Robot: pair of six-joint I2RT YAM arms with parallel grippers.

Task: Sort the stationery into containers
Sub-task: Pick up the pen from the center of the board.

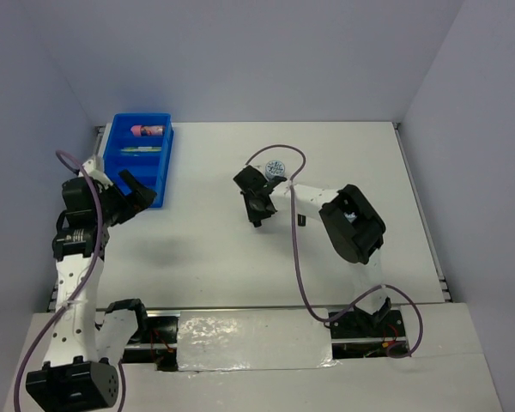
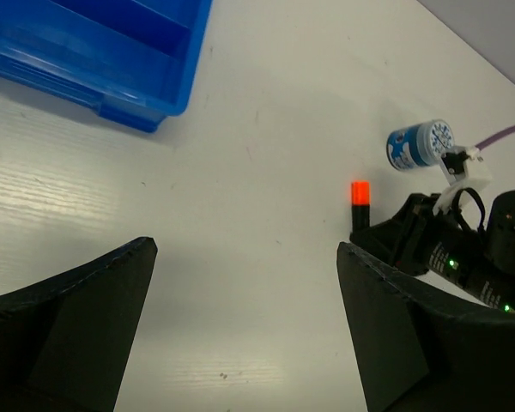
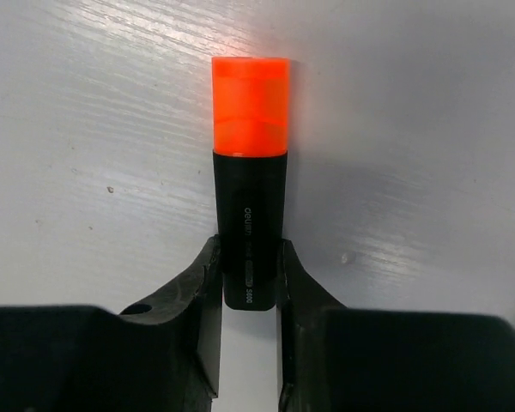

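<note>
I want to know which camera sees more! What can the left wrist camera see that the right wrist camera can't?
Only the left wrist view shows a corner of the blue tray, the round blue patterned jar, and the left gripper, open. Only the right wrist view shows the tiny white print on the black barrel of the orange-capped marker and, close up, how it is pinched from both sides. Both show the marker, the right gripper shut on it, and the white table.

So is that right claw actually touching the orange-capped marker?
Touching. The right wrist view shows the right gripper clamped on the black barrel of the orange-capped marker, no gap on either side.
</note>
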